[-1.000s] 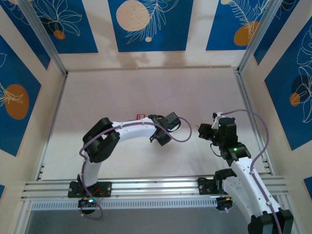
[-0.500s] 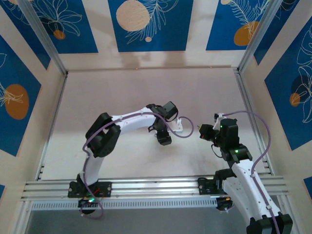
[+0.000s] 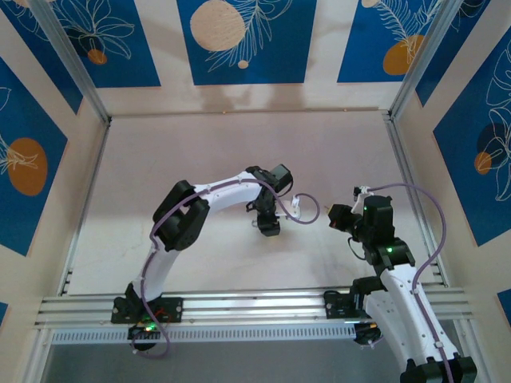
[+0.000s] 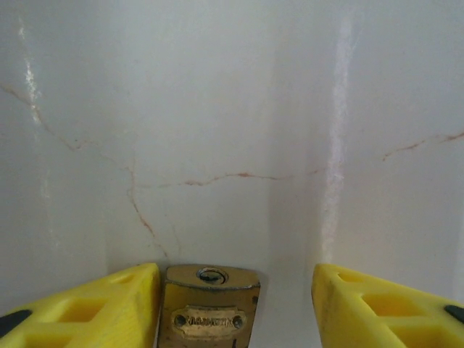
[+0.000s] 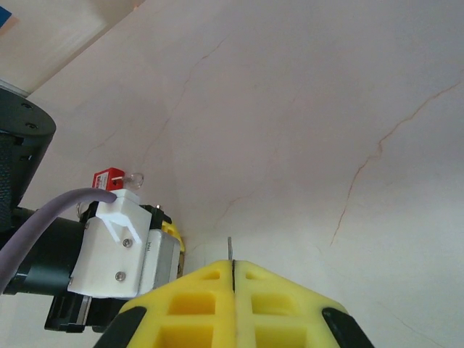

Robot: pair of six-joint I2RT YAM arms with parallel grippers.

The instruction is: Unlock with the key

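My left arm [image 3: 215,194] has swung rightward, its wrist now nearer my right fingers [image 5: 214,281], elbow drawn in behind.

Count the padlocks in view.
1: a brass padlock between the left gripper's fingers, beside one of them. A red thing by that arm could be another; too small to tell.

The top camera looks down from behind the arms [image 3: 215,191]. The left wrist camera sits close over the same table [image 4: 217,109]; the right one looks across it from higher up.
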